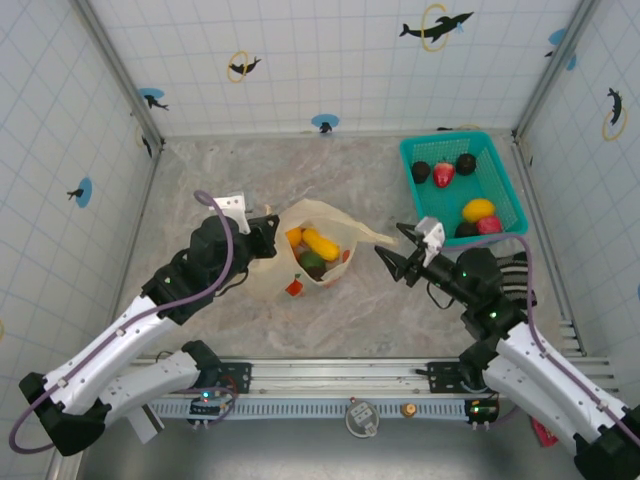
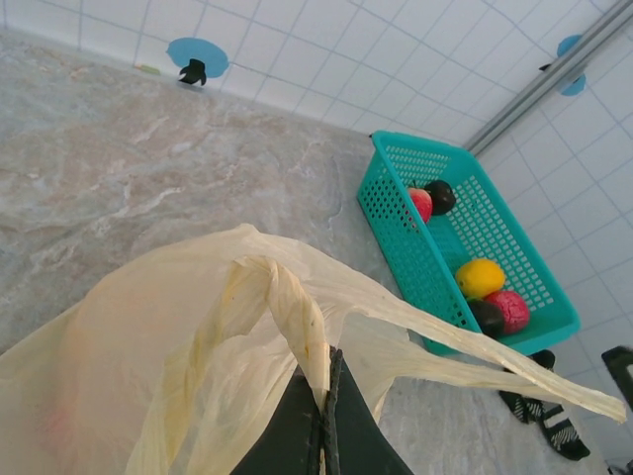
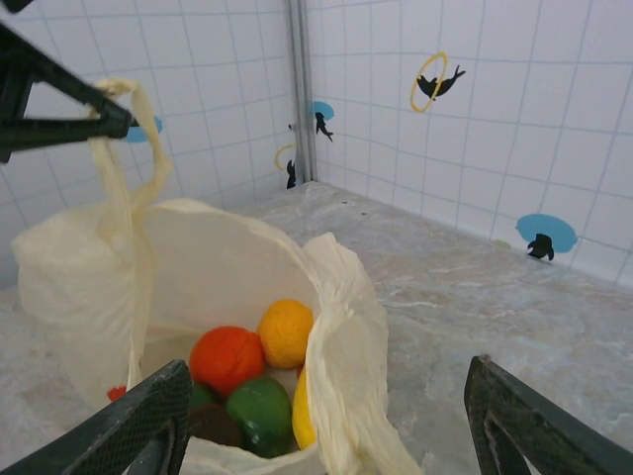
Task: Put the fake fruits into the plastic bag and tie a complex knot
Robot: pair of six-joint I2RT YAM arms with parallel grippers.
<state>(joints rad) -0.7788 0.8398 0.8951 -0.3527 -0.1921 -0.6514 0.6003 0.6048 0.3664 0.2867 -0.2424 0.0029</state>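
**A:** Where's the bag?
**B:** The crinkly cream-yellow plastic bag (image 1: 325,225) sits mid-table with its mouth open. Glossy orange, red, green and yellow toy fruits (image 3: 285,332) lie inside.
**A:** Left claw?
**B:** The left gripper (image 2: 324,426) is pressed together, pinching the bag's twisted handle (image 2: 297,317).
**A:** Right?
**B:** The right gripper (image 1: 392,242) is spread wide beside the bag, gripping nothing. Other fruits (image 2: 480,277) lie in the teal mesh basket (image 1: 505,180).
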